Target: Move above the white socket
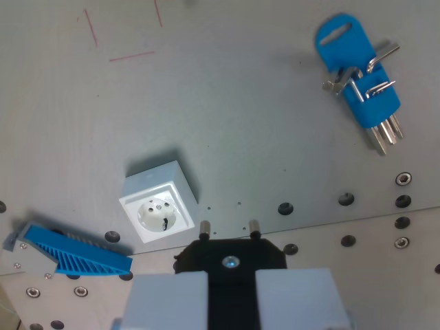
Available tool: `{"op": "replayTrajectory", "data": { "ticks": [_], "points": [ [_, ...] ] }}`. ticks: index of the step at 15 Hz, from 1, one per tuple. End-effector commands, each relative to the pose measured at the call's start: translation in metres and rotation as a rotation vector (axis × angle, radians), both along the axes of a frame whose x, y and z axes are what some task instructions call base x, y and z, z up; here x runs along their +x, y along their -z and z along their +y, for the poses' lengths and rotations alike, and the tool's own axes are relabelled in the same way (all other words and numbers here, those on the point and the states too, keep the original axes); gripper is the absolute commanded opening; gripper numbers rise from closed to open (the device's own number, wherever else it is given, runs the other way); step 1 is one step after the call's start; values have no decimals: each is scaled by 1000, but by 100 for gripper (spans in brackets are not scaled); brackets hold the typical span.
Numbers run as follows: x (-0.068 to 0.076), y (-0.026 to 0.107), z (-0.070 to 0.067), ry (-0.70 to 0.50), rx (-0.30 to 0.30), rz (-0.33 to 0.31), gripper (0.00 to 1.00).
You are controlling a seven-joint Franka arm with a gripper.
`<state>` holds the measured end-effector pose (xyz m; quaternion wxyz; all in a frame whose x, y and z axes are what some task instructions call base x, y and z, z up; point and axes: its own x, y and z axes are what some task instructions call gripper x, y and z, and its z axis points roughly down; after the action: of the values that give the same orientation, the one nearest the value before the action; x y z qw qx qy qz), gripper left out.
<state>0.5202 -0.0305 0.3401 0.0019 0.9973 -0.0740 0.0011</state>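
Note:
The white socket is a small square box with a round two-hole face, resting on the grey table left of centre. My gripper is at the bottom edge of the wrist view. Its two grey fingers are shut on a black plug with two metal pins pointing up in the picture. The pins sit just to the wrist view's right of the socket and a little below it, not over its face.
A blue holder with metal hex keys lies at the upper right. A blue ribbed wedge on a grey block lies at the lower left. Several bolt holes dot the plate. Red pen marks are at the upper left.

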Motion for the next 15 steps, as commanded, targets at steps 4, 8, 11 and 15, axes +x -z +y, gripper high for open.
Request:
{"op": "replayTrajectory", "data": {
  "ticks": [4,8,11,15],
  "points": [
    [0,1,0,-4,0,1,0],
    [-5,7,3,-33,1,-1,0],
    [-13,20,8,-74,1,-15,0],
    [-31,41,20,-132,-2,-57,0]
  ]
}}
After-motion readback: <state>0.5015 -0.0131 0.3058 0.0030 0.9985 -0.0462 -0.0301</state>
